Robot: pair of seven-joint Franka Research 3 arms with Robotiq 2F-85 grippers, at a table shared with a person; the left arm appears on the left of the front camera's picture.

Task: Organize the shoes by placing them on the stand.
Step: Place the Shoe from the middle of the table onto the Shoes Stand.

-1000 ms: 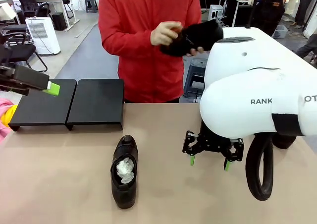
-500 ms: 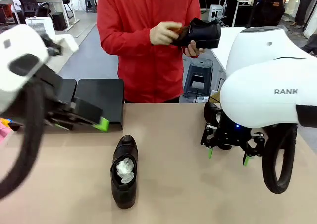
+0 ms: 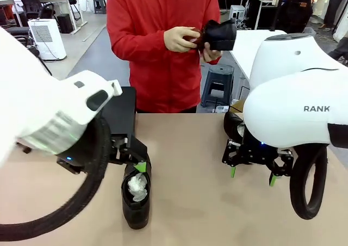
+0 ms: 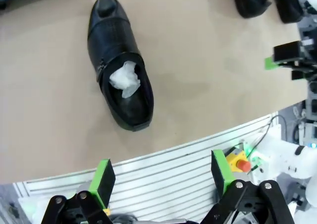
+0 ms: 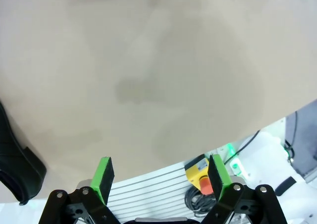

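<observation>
One glossy black shoe (image 3: 136,194) stuffed with white paper lies on the tan table, toe pointing away from me. My left gripper (image 3: 136,161) hangs open well above the table. In the left wrist view that shoe (image 4: 119,80) lies ahead of the open left gripper (image 4: 163,174). Two more shoes (image 4: 257,0) sit at the far side, by my right gripper (image 3: 253,174), which is open and empty close over the table. The right wrist view shows the right gripper (image 5: 159,177) open over bare table, a shoe edge (image 5: 15,169) to the left. The black stand (image 3: 122,112) is mostly hidden behind my left arm.
A person in a red top stands at the far table edge, holding another black shoe (image 3: 218,35) in both hands at chest height. My bulky white right arm (image 3: 293,110) covers the table's right side. The near table edge (image 4: 163,152) lies nearer to me than both grippers.
My left arm has swung in from the left, over the stand, to high over the table near the shoe. The right gripper shifted slightly right. The person turned the shoe in their hands.
</observation>
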